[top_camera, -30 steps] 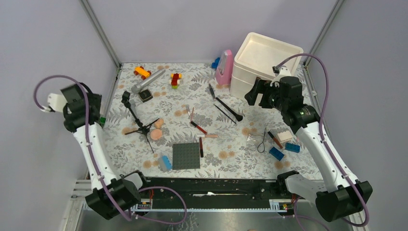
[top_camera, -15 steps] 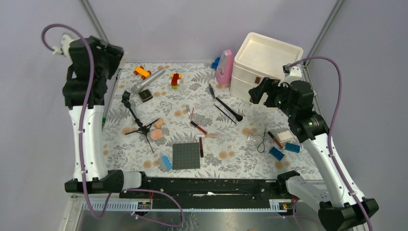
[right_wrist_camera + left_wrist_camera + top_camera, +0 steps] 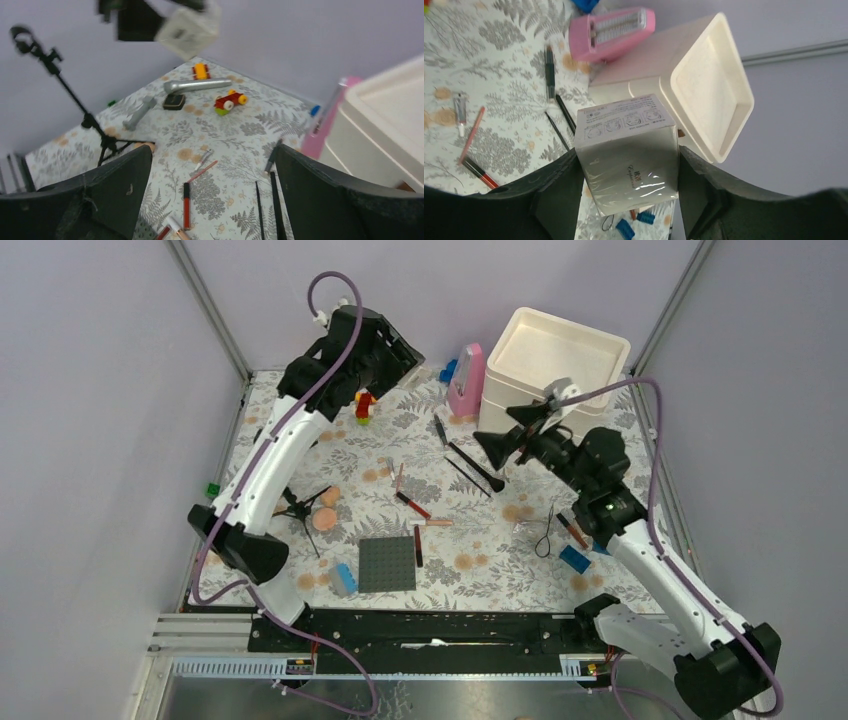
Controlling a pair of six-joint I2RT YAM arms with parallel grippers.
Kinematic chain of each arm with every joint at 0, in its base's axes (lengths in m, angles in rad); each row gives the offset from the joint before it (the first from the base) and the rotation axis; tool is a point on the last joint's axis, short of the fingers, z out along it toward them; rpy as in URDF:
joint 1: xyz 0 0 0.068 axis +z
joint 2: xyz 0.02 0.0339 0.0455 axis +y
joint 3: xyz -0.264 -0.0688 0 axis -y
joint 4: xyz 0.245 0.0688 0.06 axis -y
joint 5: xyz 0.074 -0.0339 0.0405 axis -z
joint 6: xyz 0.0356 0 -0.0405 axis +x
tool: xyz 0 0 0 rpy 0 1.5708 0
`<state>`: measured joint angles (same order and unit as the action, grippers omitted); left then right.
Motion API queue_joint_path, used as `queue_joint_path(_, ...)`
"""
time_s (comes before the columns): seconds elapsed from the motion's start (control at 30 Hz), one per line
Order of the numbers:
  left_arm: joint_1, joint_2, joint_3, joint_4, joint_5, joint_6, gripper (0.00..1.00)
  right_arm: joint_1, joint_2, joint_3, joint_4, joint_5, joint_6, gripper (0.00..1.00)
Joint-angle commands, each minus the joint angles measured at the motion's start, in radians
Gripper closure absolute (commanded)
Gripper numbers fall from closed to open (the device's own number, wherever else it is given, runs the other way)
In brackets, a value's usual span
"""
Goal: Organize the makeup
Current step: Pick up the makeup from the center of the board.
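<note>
My left gripper (image 3: pixel 403 356) hangs over the back of the table, shut on a pale silver cosmetic box (image 3: pixel 624 130) wrapped in clear film. The right wrist view shows the same box (image 3: pixel 187 29) high up. My right gripper (image 3: pixel 506 430) stands open above the black brushes (image 3: pixel 476 468), with nothing between its fingers. On the floral cloth lie a red-and-black lipstick (image 3: pixel 412 505), a pale pink stick (image 3: pixel 435 523), two peach puffs (image 3: pixel 324 519) and another red-and-black stick (image 3: pixel 418 546). The beige sponge (image 3: pixel 592 523) lies partly behind my right arm.
A white stacked organiser (image 3: pixel 555 360) with an open top tray stands at the back right, a pink case (image 3: pixel 467 380) leaning on it. A black mini tripod (image 3: pixel 285 492), grey studded plate (image 3: pixel 387 564), blue bricks (image 3: pixel 575 558) and a toy car (image 3: pixel 365 405) lie about.
My left arm has swung from the far left edge up and across to the back middle, carrying the box. My right gripper has risen leftwards toward the brushes and opened slightly wider.
</note>
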<state>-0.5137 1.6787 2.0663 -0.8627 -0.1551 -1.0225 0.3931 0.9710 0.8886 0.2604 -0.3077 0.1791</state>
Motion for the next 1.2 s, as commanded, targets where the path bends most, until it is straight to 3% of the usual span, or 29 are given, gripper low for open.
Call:
queue_joint_path(0.0,-0.001,-0.006,0.04,0.092,0.056,-0.082,0.77,0.181,0.014,-0.078,0.266,-0.044,-0.445,0.0)
queue_joint_path(0.1,-0.002,-0.016,-0.012,0.098,0.067,-0.141,0.77,0.288,0.053,-0.148,0.379,0.051,-0.667,0.0)
queue_joint_path(0.27,-0.002,-0.06,-0.097,0.129,0.099,-0.215,0.79,0.369,0.168,-0.156,0.526,0.165,-0.813,0.0)
queue_joint_path(0.5,-0.002,-0.153,-0.244,0.17,0.143,-0.261,0.8,0.381,0.255,-0.129,0.632,0.18,-0.871,0.0)
queue_joint_path(0.73,-0.006,-0.283,-0.458,0.239,0.147,-0.283,0.8,0.381,0.263,-0.122,0.543,0.108,-0.911,0.0)
queue_joint_path(1.17,-0.017,-0.285,-0.49,0.248,0.15,-0.292,0.79,0.4,0.374,-0.033,0.544,0.08,-0.894,0.0)
